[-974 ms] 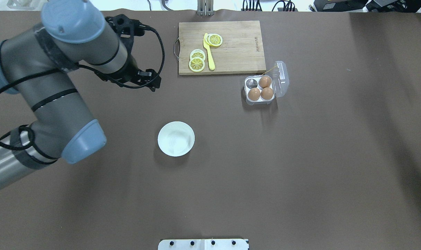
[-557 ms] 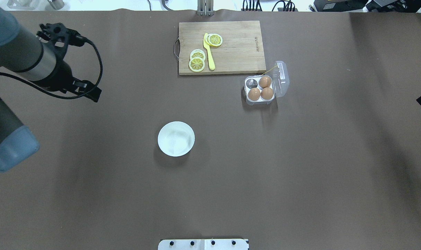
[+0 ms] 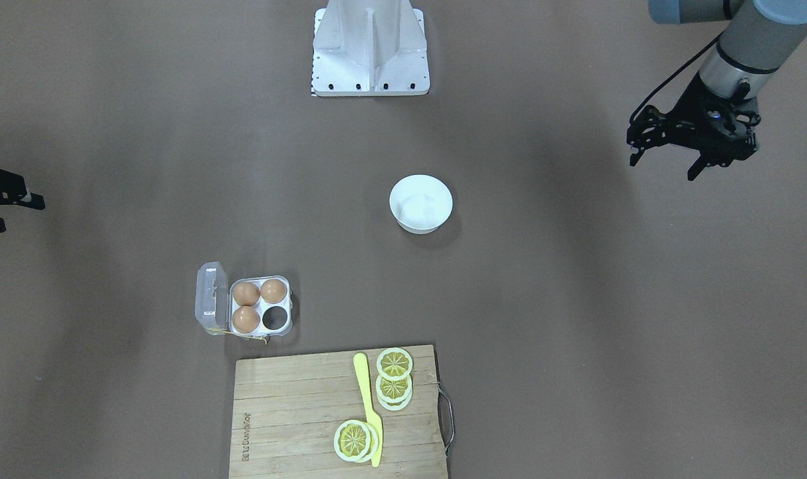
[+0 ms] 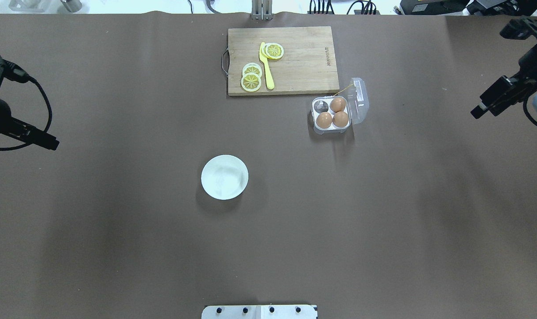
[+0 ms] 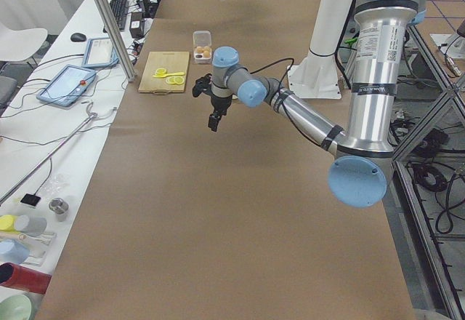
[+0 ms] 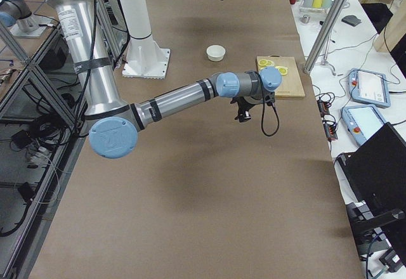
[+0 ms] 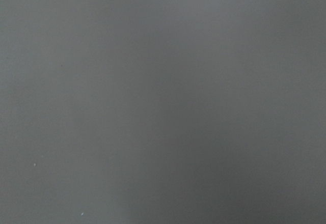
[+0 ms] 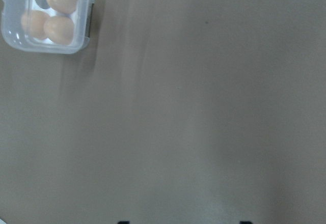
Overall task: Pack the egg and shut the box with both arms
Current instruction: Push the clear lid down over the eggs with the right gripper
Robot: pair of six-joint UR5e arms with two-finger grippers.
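Exterior front-facing view — left gripper [image 3: 662, 167] and right gripper [image 3: 20, 214] hover at opposite table [image 3: 576, 332] ends — fingers spread, empty.

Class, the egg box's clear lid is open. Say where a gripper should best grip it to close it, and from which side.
Best grip the lid at its free outer edge, opposite the hinge along the tray, coming from the robot's right. The lid is folded out that way, leaving this edge exposed and clear of the eggs.

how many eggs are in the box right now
3, all in the box: far-right egg, near-left egg, near-right egg, by the overhead view. The far-left cell is empty.
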